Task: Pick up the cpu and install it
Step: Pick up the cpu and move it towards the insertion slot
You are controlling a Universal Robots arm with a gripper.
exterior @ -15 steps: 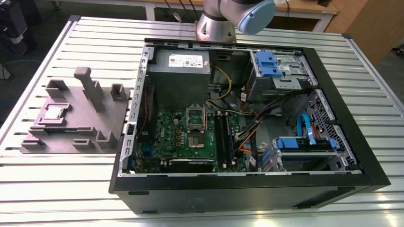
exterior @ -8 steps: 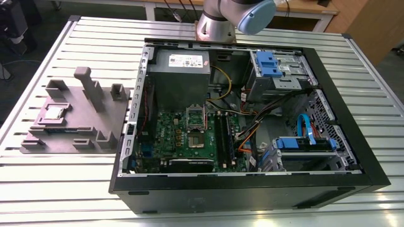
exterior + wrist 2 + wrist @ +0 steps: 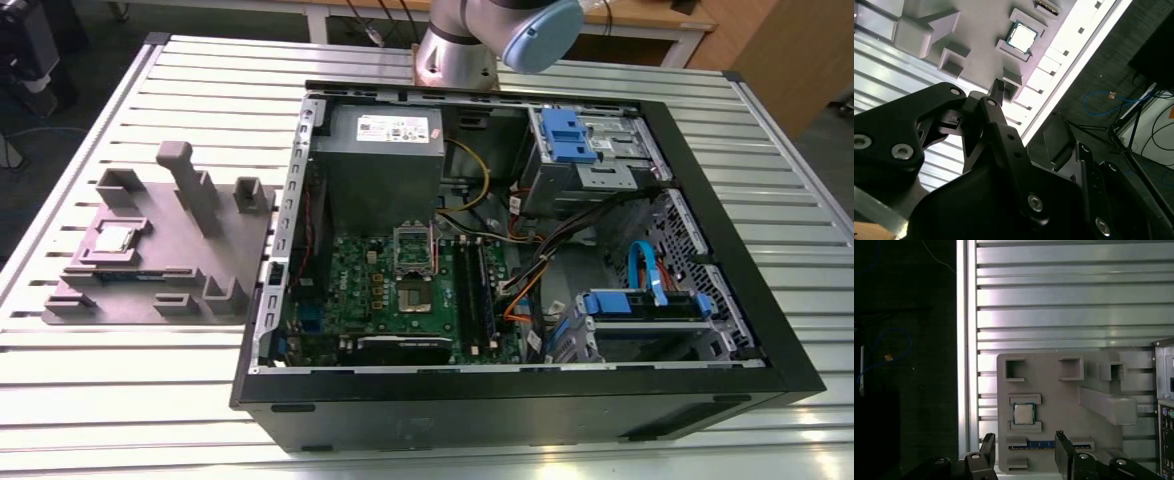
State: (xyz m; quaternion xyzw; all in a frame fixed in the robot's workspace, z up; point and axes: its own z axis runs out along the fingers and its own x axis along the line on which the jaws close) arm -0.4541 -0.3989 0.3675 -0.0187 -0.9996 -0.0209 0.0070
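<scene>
The cpu (image 3: pixel 116 237) is a small silver square chip lying flat in a recess of the grey fixture block (image 3: pixel 200 250), at the exterior view's left, beside the open computer case (image 3: pixel 534 390). Both wrist views look down on the cpu (image 3: pixel 1024 413) (image 3: pixel 1021 37) from well above. My gripper (image 3: pixel 1025 444) (image 3: pixel 1029 102) is open and holds nothing, with its two black fingers (image 3: pixel 1063 442) partly spread apart. Inside the case lies the green motherboard (image 3: pixel 354 290), its processor socket (image 3: pixel 414 262) with the latch frame raised.
A blue memory stick (image 3: pixel 1041 444) sits in a slot of the fixture near the cpu. One tall grey post rises from the fixture. The case holds a power supply (image 3: pixel 380 135), blue drive bays (image 3: pixel 567 135) and loose cables (image 3: pixel 534 270). Everything stands on a ribbed metal table (image 3: pixel 134 380).
</scene>
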